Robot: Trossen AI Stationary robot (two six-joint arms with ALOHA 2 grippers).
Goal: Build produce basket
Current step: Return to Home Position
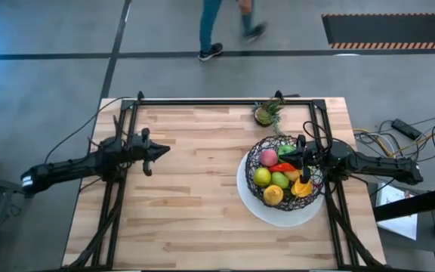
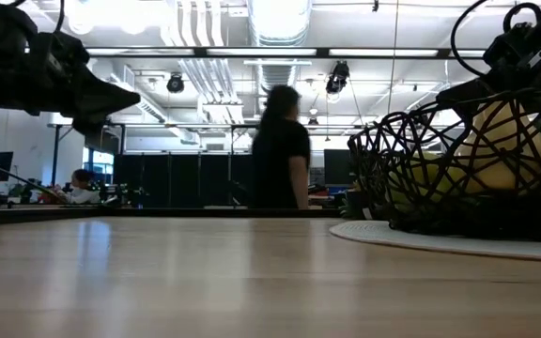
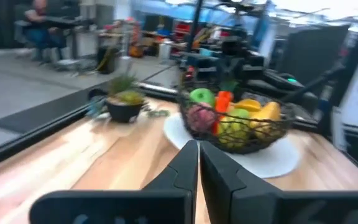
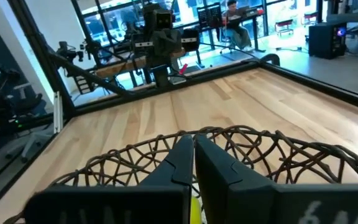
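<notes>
The dark woven wire basket [image 1: 284, 172] stands on a flat white plate [image 1: 278, 215] at the table's right. It holds the produce: a green apple [image 1: 262, 177], a pink fruit [image 1: 267, 158], a red piece [image 1: 284, 166], and yellow and orange pieces [image 1: 300, 186]. My right gripper [image 1: 293, 153] is shut and hangs over the basket's right part; in the right wrist view [image 4: 192, 146] its fingers point across the mesh rim [image 4: 241, 146]. My left gripper [image 1: 155, 151] is shut and empty, raised above the table's left half, and points at the basket [image 3: 235, 124].
A small green potted plant [image 1: 266, 113] stands at the far edge, just behind the basket. A dark metal frame [image 1: 225, 100] runs along the table's far edge and down both sides. Bare wood lies between the two arms. A person [image 1: 225, 30] walks on the floor beyond the table.
</notes>
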